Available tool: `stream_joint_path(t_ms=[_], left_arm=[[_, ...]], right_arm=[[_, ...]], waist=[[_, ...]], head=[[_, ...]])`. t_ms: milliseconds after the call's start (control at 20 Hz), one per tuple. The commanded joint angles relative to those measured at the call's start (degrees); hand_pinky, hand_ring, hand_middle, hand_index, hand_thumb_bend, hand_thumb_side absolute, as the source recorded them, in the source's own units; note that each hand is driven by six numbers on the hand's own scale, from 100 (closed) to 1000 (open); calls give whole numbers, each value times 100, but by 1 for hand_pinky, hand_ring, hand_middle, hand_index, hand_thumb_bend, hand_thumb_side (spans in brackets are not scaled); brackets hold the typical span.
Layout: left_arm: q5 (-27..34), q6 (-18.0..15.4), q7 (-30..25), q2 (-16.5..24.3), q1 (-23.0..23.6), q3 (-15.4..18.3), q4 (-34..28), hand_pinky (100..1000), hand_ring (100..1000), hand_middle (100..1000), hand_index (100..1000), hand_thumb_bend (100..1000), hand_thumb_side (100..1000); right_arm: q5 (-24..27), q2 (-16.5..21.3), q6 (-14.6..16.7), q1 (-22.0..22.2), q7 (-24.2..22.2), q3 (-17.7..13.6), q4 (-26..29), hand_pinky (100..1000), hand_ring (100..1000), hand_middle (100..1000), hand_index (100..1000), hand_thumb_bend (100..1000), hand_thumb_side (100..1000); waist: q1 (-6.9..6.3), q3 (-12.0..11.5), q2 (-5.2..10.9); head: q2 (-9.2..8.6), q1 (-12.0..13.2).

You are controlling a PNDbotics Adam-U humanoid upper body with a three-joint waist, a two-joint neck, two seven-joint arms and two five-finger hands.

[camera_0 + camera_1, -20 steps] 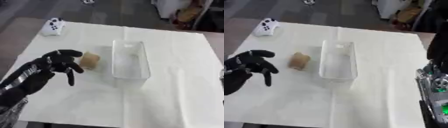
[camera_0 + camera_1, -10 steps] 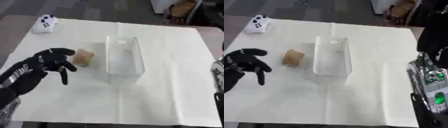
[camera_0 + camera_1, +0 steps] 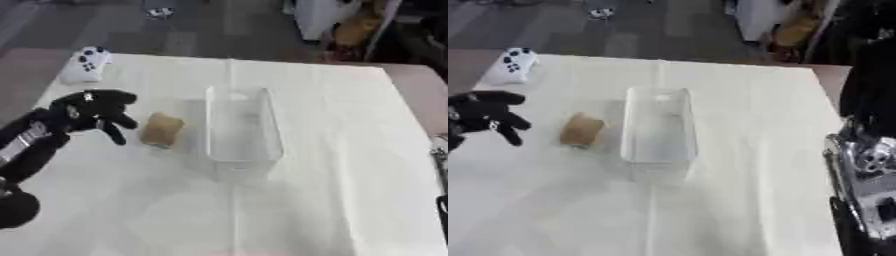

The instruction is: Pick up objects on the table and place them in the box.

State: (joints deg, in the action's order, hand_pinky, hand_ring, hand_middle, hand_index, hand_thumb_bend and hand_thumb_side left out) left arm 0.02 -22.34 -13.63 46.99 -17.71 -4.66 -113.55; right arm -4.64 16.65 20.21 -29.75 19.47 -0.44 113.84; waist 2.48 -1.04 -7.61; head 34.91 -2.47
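Observation:
A tan, bread-like block lies on the white table just left of the clear plastic box, which is empty and runs lengthwise away from me. My left hand hovers to the left of the tan block, a small gap apart, open with relaxed spread fingers and holding nothing. A white game controller rests near the table's far left corner. Part of my right arm and hand, silver and black, shows at the lower right edge, off the table.
The white cloth-covered table stretches wide to the right of and in front of the box. Beyond the far edge is dark floor with furniture and clutter.
The view has shifted between frames. My left hand has drawn slightly left, widening the gap to the tan block. The block, box and controller have stayed put.

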Motion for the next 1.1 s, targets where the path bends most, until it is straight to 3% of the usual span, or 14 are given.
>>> stream_joint_path(t_ms=[50, 100, 150, 400, 500, 850, 1100], left_arm=[[-661, 76, 291, 652, -197, 65, -104, 655, 772, 890, 899, 681, 920], [-828, 109, 348, 759, -233, 39, -104, 662, 774, 889, 899, 653, 914], [-995, 156, 383, 881, -277, 12, -104, 668, 775, 889, 898, 704, 938], [-1650, 360, 410, 1295, -583, -168, -52, 703, 790, 894, 914, 769, 968], [-1907, 349, 344, 1436, -792, -283, 85, 725, 790, 888, 912, 834, 973], [-2957, -78, 379, 1546, -1610, -653, 1005, 710, 744, 818, 849, 958, 953], [-3561, -391, 385, 1414, -2177, -843, 1915, 715, 736, 804, 827, 949, 992]], right_arm=[[-73, 103, 16, -25, 58, 1, 75, 100, 297, 449, 541, 131, 1000], [-80, 100, 20, -27, 64, 8, 75, 100, 297, 448, 541, 129, 1000], [-83, 97, 23, -29, 69, 14, 75, 100, 297, 448, 540, 129, 1000], [-88, 77, -36, -40, 177, 9, 75, 100, 293, 441, 536, 119, 1000], [-57, 56, -76, -60, 376, -14, 75, 100, 287, 427, 527, 100, 1000], [-8, -5, -89, -137, 868, 52, 75, 100, 281, 420, 520, 100, 1000], [6, -65, -69, -197, 907, 80, 75, 100, 280, 418, 518, 100, 1000]], waist=[[-61, 38, 118], [-71, 52, 122], [-84, 68, 125], [-123, 139, 133], [-140, 176, 136], [-189, 272, 127], [-216, 329, 104]], head=[[-56, 52], [-51, 57], [-43, 60], [-16, 141], [-12, 201], [-40, 362], [-51, 437]])
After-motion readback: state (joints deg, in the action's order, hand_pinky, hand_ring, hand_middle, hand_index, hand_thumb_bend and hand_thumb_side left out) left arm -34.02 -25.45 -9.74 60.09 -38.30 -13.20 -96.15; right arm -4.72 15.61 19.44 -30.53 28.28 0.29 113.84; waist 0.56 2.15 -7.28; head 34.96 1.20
